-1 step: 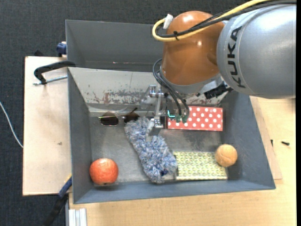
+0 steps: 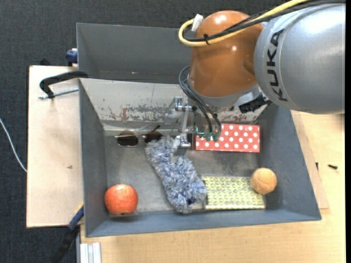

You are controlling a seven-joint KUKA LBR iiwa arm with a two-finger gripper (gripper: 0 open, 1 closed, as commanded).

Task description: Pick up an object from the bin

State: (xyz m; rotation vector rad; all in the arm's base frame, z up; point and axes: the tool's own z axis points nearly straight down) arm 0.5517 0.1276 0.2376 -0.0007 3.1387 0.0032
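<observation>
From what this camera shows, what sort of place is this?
Probably a robot lab's picking test station: a KUKA arm reaches into a grey metal bin holding unrelated things: an apple, sunglasses, a ball.

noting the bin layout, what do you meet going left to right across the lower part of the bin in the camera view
red apple -> blue and white fuzzy cloth -> green patterned flat pad -> orange ball
</observation>
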